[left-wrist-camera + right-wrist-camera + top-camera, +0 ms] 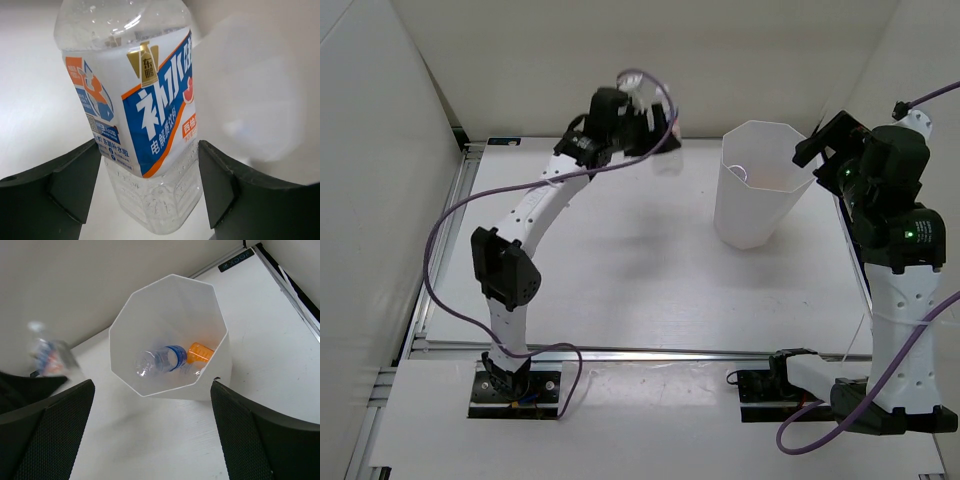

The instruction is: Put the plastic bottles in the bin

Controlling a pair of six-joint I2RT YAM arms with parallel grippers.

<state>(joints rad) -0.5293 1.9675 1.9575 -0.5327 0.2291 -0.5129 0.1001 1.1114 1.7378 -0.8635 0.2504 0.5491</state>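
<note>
A clear bottle with a white, blue and orange label fills the left wrist view. My left gripper is shut on its lower body, a finger pressed to each side. From above, that gripper holds the bottle at the back of the table, left of the bin. The tall white octagonal bin stands at the back right. Inside the bin lie a clear bottle with a blue label and an orange bottle. My right gripper hangs open above the bin's right side, holding nothing.
White walls close the table at the back and on both sides. A metal rail runs along the near edge by the arm bases. A purple cable loops off the left arm.
</note>
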